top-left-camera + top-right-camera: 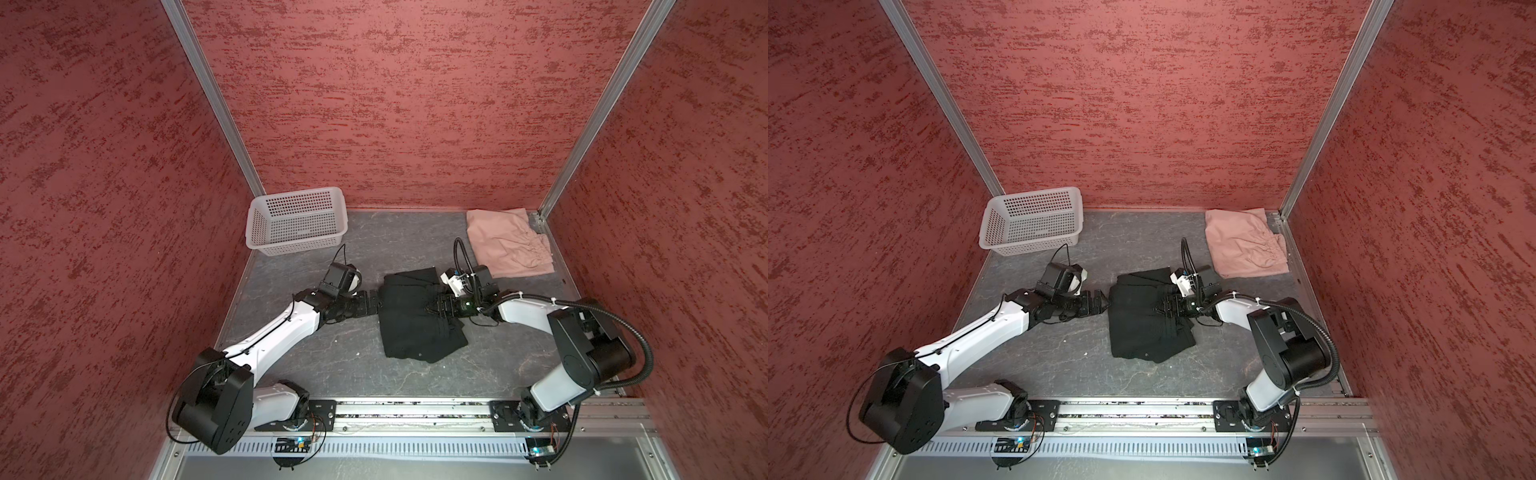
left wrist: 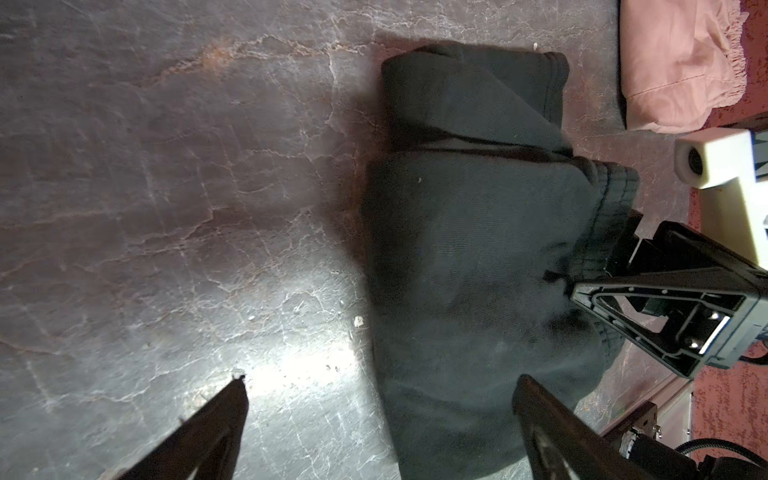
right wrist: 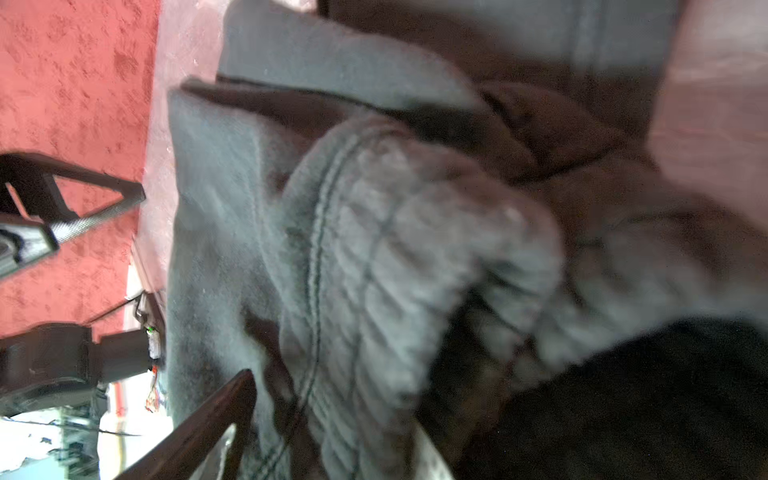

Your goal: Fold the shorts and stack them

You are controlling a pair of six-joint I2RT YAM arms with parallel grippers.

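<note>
Left wrist view looks down on the black shorts (image 2: 478,249), a thick, matte, fleecy knit folded into a plump oblong with rounded fold edges; they lie on the tabletop (image 2: 166,208), dark grey, veined like cracked stone and glossy where light strikes it; the left tool (image 2: 382,380) is spread wide and grips nothing, one tapered black finger over bare tabletop and its mate over the cloth's near edge; the right tool (image 2: 602,257), with hollow triangular fingers, sits at the ribbed waistband (image 2: 611,208), jaws set apart astride it, though whether they pinch the cloth I cannot tell; the right wrist view is blurred, yet the gathered ridges and twin stitch lines of that waistband fill it; in both top views the black shorts lie mid-tabletop between the two tools, the left just beside their left edge, the right over their right half; the pink shorts (image 1: 507,245), thin, softly creased, with a ruffled elastic waist, lie folded in a rough square at the far right corner; the basket (image 1: 259,226), rigid white plastic pierced with rows of small holes, rectangular with flared walls, stands at the far left corner.
</note>
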